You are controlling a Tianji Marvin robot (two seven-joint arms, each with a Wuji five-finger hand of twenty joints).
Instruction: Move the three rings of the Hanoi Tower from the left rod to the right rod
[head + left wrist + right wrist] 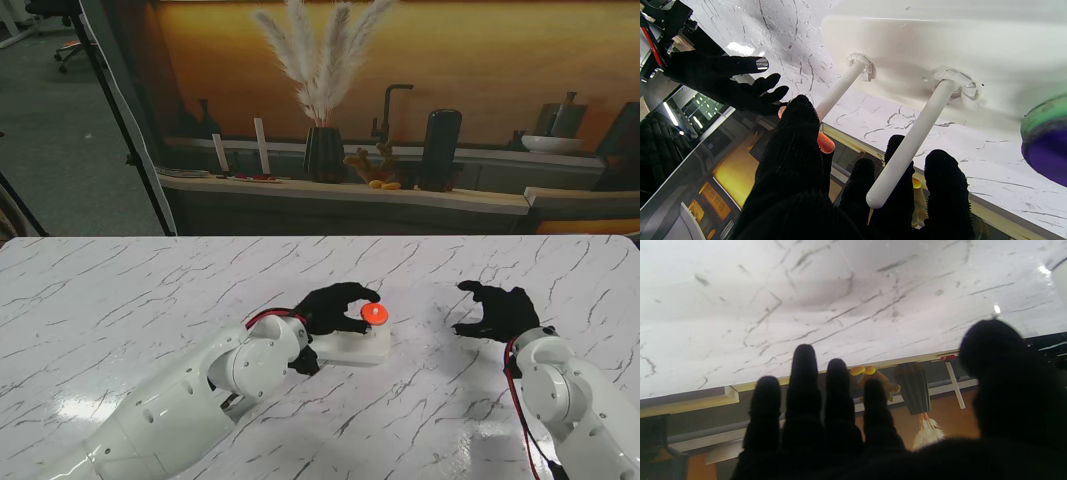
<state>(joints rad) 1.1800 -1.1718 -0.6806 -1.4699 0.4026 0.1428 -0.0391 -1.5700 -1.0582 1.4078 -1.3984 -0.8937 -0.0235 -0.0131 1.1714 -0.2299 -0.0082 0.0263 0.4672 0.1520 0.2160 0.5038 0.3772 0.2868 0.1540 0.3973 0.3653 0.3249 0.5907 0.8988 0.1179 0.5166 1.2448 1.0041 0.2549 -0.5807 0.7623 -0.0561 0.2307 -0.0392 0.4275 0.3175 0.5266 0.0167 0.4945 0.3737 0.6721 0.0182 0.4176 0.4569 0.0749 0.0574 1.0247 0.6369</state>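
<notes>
Over the white rectangular tower base (352,347), the black-gloved left hand (335,306) pinches the small orange ring (375,314)
The ring sits at the top of the base's rightmost white rod (840,88); green and purple rings (1045,140) stay on the far rod. Right of the base, the right hand (497,312) hovers over the marble table (120,300), fingers (803,373) spread, holding nothing

1. Glossy white rounded shells are seen on both arms, with bulbous joint housings near the marble table (120,300).
2. The left hand (335,305) and right hand (498,312) are covered in black knitted gloves with a nubbed texture.
3. A red cable is looped at each wrist.
4. A silvery fingertip cap is shown on the right hand in the left wrist view.
</notes>
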